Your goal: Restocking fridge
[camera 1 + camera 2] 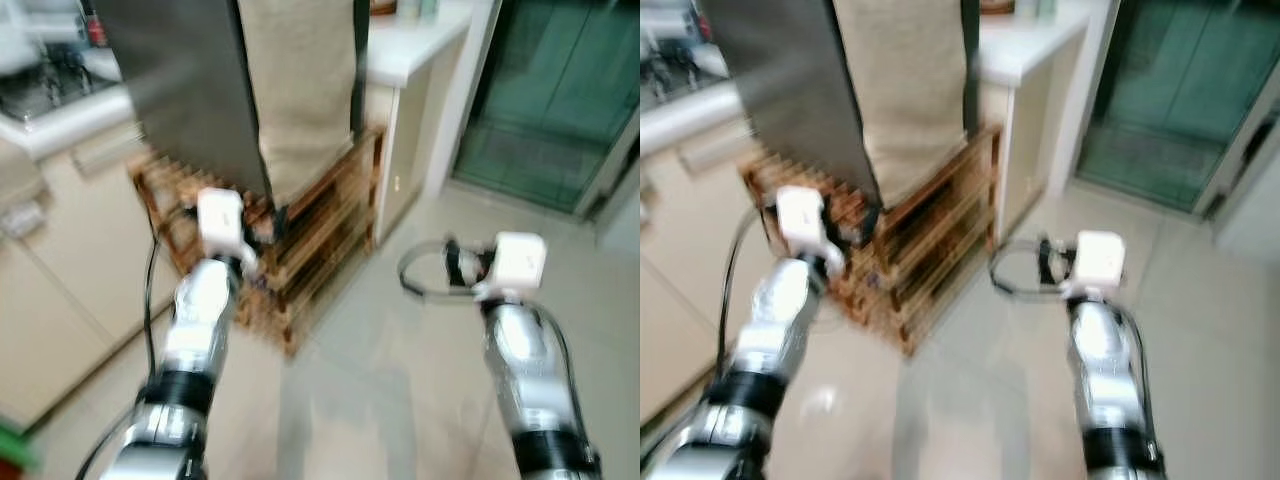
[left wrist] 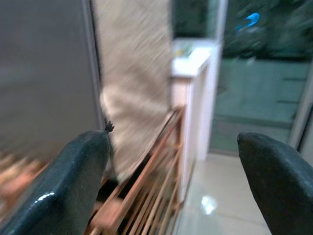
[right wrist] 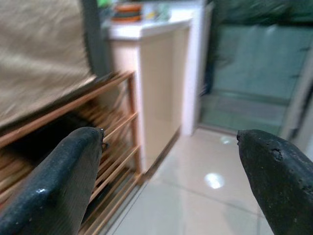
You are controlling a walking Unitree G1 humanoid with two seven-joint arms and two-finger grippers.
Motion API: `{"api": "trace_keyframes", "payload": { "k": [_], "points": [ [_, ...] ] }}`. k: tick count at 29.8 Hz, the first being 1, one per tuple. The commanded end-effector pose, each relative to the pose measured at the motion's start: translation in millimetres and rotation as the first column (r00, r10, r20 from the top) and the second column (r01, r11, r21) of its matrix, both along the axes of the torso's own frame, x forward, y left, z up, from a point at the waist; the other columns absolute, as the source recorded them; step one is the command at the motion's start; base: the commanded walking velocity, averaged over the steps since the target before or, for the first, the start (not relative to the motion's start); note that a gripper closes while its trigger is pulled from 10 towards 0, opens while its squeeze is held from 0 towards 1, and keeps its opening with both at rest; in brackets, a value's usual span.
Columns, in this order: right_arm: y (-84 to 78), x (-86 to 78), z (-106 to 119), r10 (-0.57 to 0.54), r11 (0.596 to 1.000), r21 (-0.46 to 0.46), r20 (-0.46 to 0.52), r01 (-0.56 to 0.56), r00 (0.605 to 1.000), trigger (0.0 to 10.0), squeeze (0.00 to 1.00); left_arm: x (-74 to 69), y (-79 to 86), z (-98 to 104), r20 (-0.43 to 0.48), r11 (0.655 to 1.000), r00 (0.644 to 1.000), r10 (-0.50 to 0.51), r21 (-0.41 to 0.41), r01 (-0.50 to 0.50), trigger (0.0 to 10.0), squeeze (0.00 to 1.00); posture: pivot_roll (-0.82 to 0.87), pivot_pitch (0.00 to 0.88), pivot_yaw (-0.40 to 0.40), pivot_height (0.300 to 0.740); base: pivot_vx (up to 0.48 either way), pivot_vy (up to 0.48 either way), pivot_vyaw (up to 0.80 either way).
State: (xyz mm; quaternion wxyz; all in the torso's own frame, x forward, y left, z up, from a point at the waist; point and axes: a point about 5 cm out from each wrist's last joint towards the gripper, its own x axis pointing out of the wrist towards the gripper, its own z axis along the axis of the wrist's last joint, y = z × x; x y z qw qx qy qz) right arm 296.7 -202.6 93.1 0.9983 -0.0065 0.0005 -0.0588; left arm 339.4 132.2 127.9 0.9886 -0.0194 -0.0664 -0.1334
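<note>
blurrily, both the left gripper (image 2: 171, 186) and right gripper (image 3: 168, 181) gape wide, empty, near a wooden rack (image 1: 310, 235).

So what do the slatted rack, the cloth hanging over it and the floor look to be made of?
Slatted rack: probably wood, warm brown slats and posts. Cloth: coarse beige woven fabric, burlap-like, though blur hides the weave. Floor: likely glossy pale tile, showing reflections and a faint joint line.

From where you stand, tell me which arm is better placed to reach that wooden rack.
Left. The left gripper is already up against the wooden rack, jaws open. The right gripper hangs over bare floor, farther from it.
</note>
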Motion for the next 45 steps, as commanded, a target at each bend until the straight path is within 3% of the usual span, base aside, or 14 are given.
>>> {"api": "trace_keyframes", "payload": {
  "k": [1,9,13,26,30,33,34,36,38,40,44,45],
  "points": [
    [6.7,3.2,8,0.009,1.000,0.011,0.035,-0.010,0.999,10.0,0.00,2.6,6.2,9,0.033,1.000,0.999,0.017,0.012,-0.017,10.0,0.00,-0.08,0.000,0.047,0.740,0.000,0.454,0.00],
    [8.7,4.2,8,0.017,1.000,-0.003,0.034,-0.017,0.999,10.0,0.00,3.8,9.5,10,0.022,0.999,0.999,0.042,-0.033,-0.041,10.0,0.00,-0.08,0.000,0.047,0.740,0.000,0.455,0.00],
    [8.6,3.7,7,0.017,1.000,-0.011,0.026,-0.017,1.000,10.0,0.00,2.9,5.1,10,0.029,0.999,0.999,0.022,0.044,-0.023,10.0,0.00,-0.08,0.000,0.046,0.740,0.131,0.434,0.00],
    [8.4,4.2,7,0.014,1.000,-0.018,0.019,-0.014,1.000,10.0,0.00,5.1,1.9,5,-0.010,0.999,0.999,0.039,0.030,-0.039,10.0,0.00,-0.09,0.000,0.051,0.740,0.126,0.118,-0.53],
    [11.2,4.8,38,0.019,0.996,-0.089,0.128,-0.007,0.992,10.0,0.00,7.0,6.2,20,0.021,0.997,0.997,0.080,0.002,-0.080,10.0,0.00,-0.09,0.000,0.054,0.740,0.000,0.000,0.00],
    [8.6,-5.5,46,-0.009,0.996,-0.084,0.153,0.022,0.988,10.0,0.00,1.1,11.0,25,0.021,0.996,0.997,0.076,0.036,-0.077,10.0,0.00,-0.09,0.000,0.054,0.740,0.000,0.000,0.00],
    [5.1,-16.3,42,-0.031,0.996,-0.076,0.137,0.042,0.990,10.0,0.00,-6.1,16.4,25,0.010,0.997,0.998,0.069,0.046,-0.069,10.0,0.00,-0.08,0.000,0.052,0.740,0.000,0.000,0.00],
    [-3.8,-42.9,26,-0.068,0.994,-0.076,0.068,0.073,0.995,10.0,0.00,-25.8,29.3,21,-0.016,0.997,0.999,0.048,0.058,-0.047,10.0,0.00,-0.06,0.000,0.045,0.740,0.000,0.000,0.00],
    [-16.0,-76.6,10,-0.083,0.992,-0.099,0.004,0.083,0.997,10.0,0.00,-54.0,45.0,18,-0.016,0.997,0.997,0.074,-0.003,-0.074,10.0,0.00,-0.05,0.000,0.038,0.740,0.000,0.000,0.00],
    [-21.2,-93.2,9,-0.086,0.990,-0.109,0.003,0.085,0.996,10.0,0.00,-71.9,52.4,19,0.023,0.993,0.994,0.111,-0.032,-0.111,10.0,0.00,-0.04,0.000,0.032,0.740,0.000,0.000,0.00],
    [-20.7,-92.8,20,-0.083,0.991,-0.102,0.063,0.089,0.995,10.0,0.00,-77.9,51.3,17,0.026,0.981,0.983,0.180,-0.073,-0.178,10.0,0.00,-0.05,0.000,0.022,0.740,0.000,0.000,0.00],
    [-16.9,-85.5,26,-0.076,0.992,-0.094,0.093,0.085,0.993,10.0,0.00,-74.1,40.5,18,0.019,0.981,0.984,0.175,-0.090,-0.173,10.0,0.00,-0.05,0.000,0.020,0.740,0.000,0.000,0.00]
  ]
}}
